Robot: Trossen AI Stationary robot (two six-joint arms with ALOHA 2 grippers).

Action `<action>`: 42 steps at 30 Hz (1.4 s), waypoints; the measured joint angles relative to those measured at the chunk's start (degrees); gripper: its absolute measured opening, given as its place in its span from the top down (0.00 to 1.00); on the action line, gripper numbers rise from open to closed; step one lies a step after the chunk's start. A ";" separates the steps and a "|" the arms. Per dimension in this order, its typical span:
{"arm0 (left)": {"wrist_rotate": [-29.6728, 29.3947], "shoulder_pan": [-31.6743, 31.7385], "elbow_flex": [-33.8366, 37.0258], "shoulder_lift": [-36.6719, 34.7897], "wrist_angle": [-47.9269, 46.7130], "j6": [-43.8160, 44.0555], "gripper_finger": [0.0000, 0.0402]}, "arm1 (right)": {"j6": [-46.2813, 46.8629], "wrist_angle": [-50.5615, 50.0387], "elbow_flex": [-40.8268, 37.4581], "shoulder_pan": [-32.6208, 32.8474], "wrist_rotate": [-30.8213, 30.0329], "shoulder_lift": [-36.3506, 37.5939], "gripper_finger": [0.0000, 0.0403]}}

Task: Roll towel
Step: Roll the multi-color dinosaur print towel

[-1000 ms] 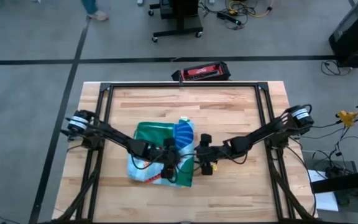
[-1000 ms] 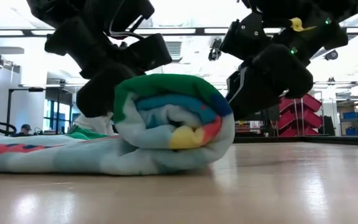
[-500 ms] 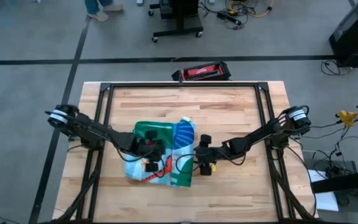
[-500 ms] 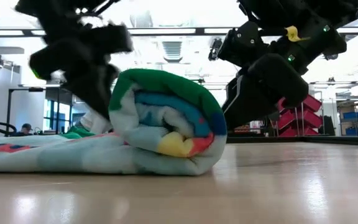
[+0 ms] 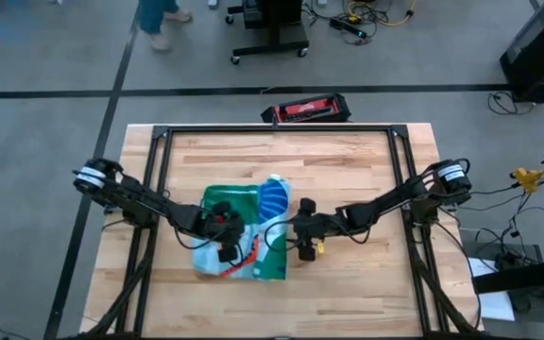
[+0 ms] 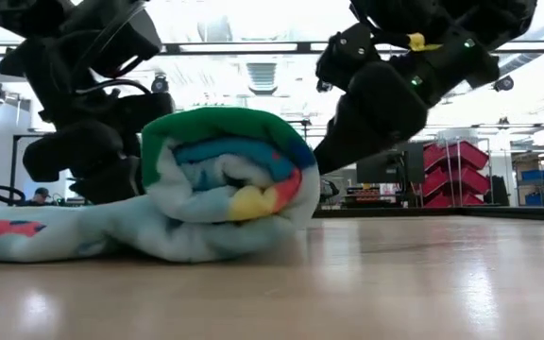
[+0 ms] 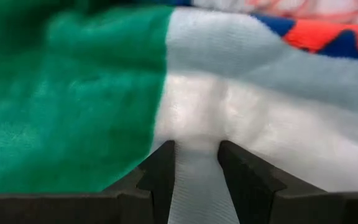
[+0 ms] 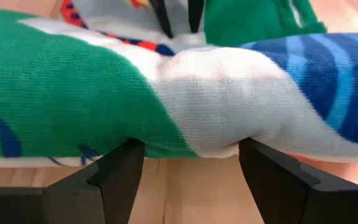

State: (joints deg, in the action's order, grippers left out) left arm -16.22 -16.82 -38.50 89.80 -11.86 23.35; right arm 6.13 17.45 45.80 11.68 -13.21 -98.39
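Observation:
The towel (image 5: 239, 236) lies near the middle of the wooden table. Its right part is wound into a thick roll (image 6: 225, 179) with the green border outside. The unrolled part (image 6: 26, 236) lies flat toward the table's left. My left gripper (image 5: 227, 247) stands over that flat part just left of the roll, its fingers a little apart on the pale cloth (image 7: 196, 186). On the roll's right side my right gripper (image 5: 291, 241) slants down, open wide; the roll (image 8: 185, 99) bulges above the gap between its fingers. My left gripper touches the pale centre cloth (image 7: 196, 155), beside the green border, with its two fingers a little apart. It comes from above, slanting down; the cloth around its fingertips lies on the table. My right gripper's two spread fingertips (image 8: 126, 155) lie against the roll's lower right side, coming from the table's right and slanting down. The roll rests on the table.
A black metal frame (image 5: 272, 129) borders the tabletop. Bare wood (image 5: 348, 170) lies right of and beyond the towel. A red and black case (image 5: 305, 109) sits past the far edge. A person's feet (image 5: 159, 19) show on the floor beyond.
My left gripper has gone from over the roll toward the table's left, onto the flat part, and has turned about its own axis. My right gripper has moved a little leftward with the roll, which has shifted toward the table's left and turned over somewhat.

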 joint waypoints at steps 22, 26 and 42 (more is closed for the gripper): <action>-2.38 0.00 -1.39 6.85 12.00 -3.93 0.70 | -10.53 -1.86 18.07 -0.76 2.78 -12.06 0.38; -2.09 -0.26 -3.31 8.80 8.58 -3.77 0.70 | -12.06 -6.67 21.01 -1.02 2.86 -12.09 0.37; 0.52 -1.76 -13.99 -7.91 -29.74 -2.25 0.70 | -12.16 -7.39 21.05 -1.61 3.19 -12.09 0.39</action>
State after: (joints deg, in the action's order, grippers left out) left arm -15.69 -18.58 -52.49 81.89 -41.60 21.10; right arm -6.03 10.07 66.85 10.08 -10.02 -110.48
